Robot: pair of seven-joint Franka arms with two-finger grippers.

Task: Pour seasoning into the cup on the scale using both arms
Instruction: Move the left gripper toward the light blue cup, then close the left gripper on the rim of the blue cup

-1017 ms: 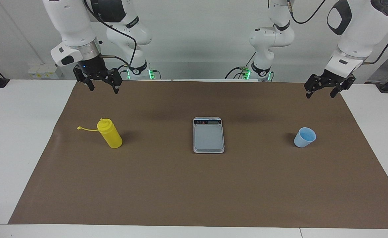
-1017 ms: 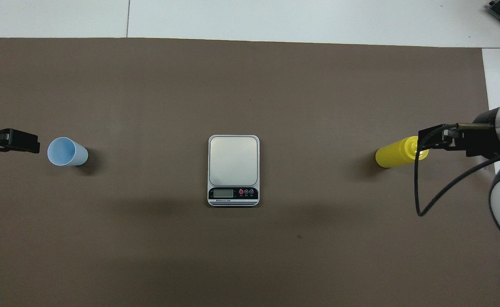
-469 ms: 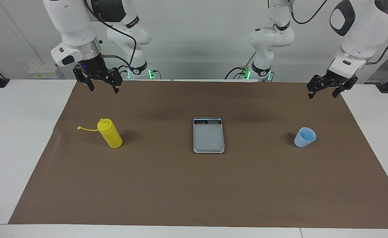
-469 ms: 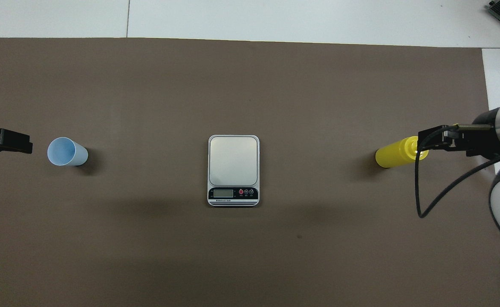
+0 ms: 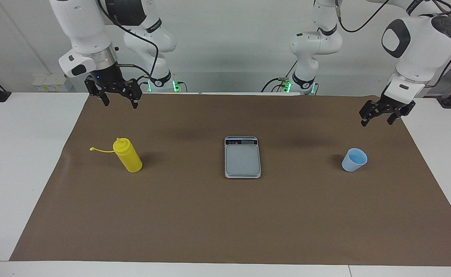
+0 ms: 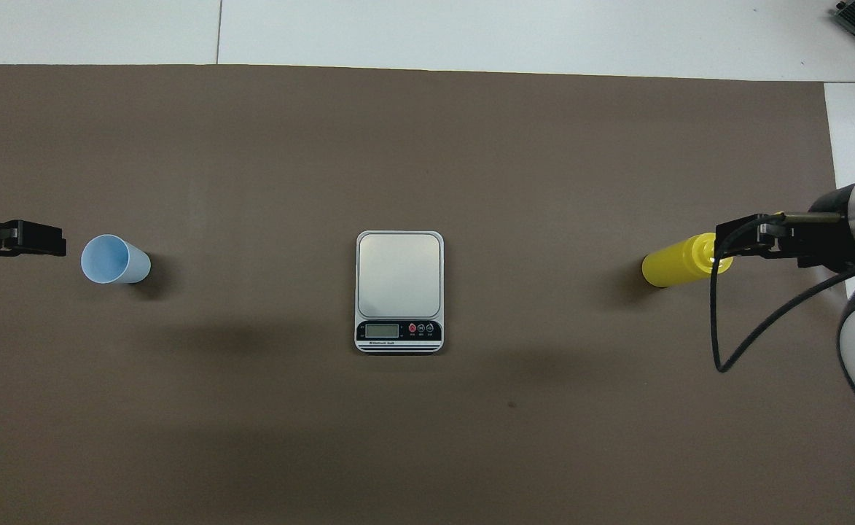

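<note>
A: Seasoning bottle (image 5: 128, 156)? Where?
B: Yellow squeeze bottle, upright on the brown mat (image 5: 225, 215), left-centre of the facing frame, right-centre in the overhead (image 6: 678, 261). Its tethered cap (image 5: 92, 148) sticks out sideways toward the frame's left edge in the facing view.
A: Cup?
B: Light-blue cup (image 5: 353, 159), upright, mouth up, looks empty. Right-centre of the facing frame, left-centre overhead (image 6: 112, 259). Well apart from the bottle.
A: Scale between them?
B: Yes, scale (image 5: 242, 157) at frame centre in both views, nothing on its plate. Display strip at its upper end in the facing view, lower end in the overhead (image 6: 399, 330).
A: Grippers?
B: Right gripper (image 5: 118, 100) is in the upper left of the facing frame, raised over the mat's upper edge, above the bottle in the frame, not touching it. Fingers apart, holding nothing. In the overhead it overlaps the bottle's top, but that's just height.
A: Left one?
B: Left gripper (image 5: 376, 120) is at upper right of the facing frame, up in the air over the mat's edge, above the cup in the frame, clear of it. Fingers apart, empty.
A: Counter?
B: White counter (image 5: 21, 161) shows around the mat.
</note>
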